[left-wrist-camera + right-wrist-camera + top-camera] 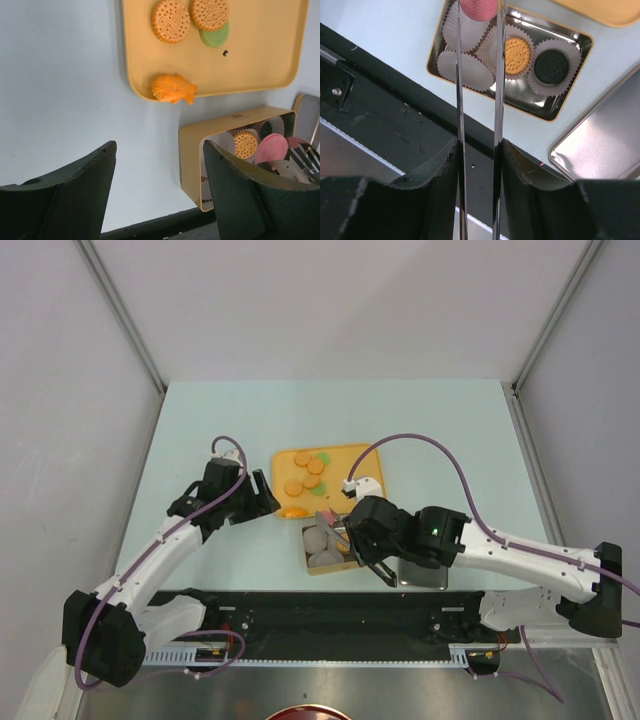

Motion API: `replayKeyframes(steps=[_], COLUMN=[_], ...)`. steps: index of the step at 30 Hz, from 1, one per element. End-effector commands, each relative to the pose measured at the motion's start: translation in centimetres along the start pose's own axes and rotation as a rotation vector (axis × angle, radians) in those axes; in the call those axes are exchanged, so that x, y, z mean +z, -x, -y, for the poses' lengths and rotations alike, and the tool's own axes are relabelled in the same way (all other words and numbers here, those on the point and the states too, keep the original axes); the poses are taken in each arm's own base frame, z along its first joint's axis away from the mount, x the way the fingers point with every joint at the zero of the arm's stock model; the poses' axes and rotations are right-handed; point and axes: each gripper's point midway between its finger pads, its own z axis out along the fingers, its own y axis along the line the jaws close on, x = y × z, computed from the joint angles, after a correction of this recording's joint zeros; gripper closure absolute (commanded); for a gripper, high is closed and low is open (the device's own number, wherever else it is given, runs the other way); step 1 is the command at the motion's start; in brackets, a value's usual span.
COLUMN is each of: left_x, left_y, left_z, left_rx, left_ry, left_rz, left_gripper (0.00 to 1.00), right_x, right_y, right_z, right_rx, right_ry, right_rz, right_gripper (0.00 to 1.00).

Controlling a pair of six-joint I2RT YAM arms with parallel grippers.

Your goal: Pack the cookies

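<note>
Bare table (pixel 200 430) leaves room left of and beyond the yellow tray (pixel 350 455), but the left gripper (pixel 160 150), jaws apart, crowds the tray's near left corner, the right gripper (pixel 477 150) clamping tongs (pixel 458 75) hangs over the tin (pixel 547 105), and the lid (pixel 605 140) lies near the tin's right

No legible text, numbers or brand names in any view. Small dark stamp (pixel 237 116) on tin (pixel 190 160) rim, right of centre in left wrist view, too small to read. Embossed dots and lines on orange cookies (pixel 171 21), upper centre; no letters made out.
</note>
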Motion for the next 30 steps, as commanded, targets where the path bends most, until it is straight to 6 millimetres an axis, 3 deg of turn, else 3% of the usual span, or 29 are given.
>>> replayKeyframes(steps=[1, 7, 30], left_x=[-0.9, -0.7, -0.3], left_y=[1.2, 0.8, 0.4], left_z=[0.4, 0.2, 0.0], left_rx=[0.009, 0.009, 0.013], left_ry=[-0.013, -0.009, -0.016], left_rz=[0.048, 0.040, 0.030], left_gripper=[0.24, 0.24, 0.24], right_x=[0.5, 1.2, 2.5], right_y=[-0.3, -0.3, -0.3], right_z=[0.0, -1.3, -3.2], right_rx=[0.029, 0.016, -0.032], right_ry=[-0.016, 0.022, 0.054], right_rz=[0.016, 0.004, -0.034], right_gripper=[0.66, 0.66, 0.63])
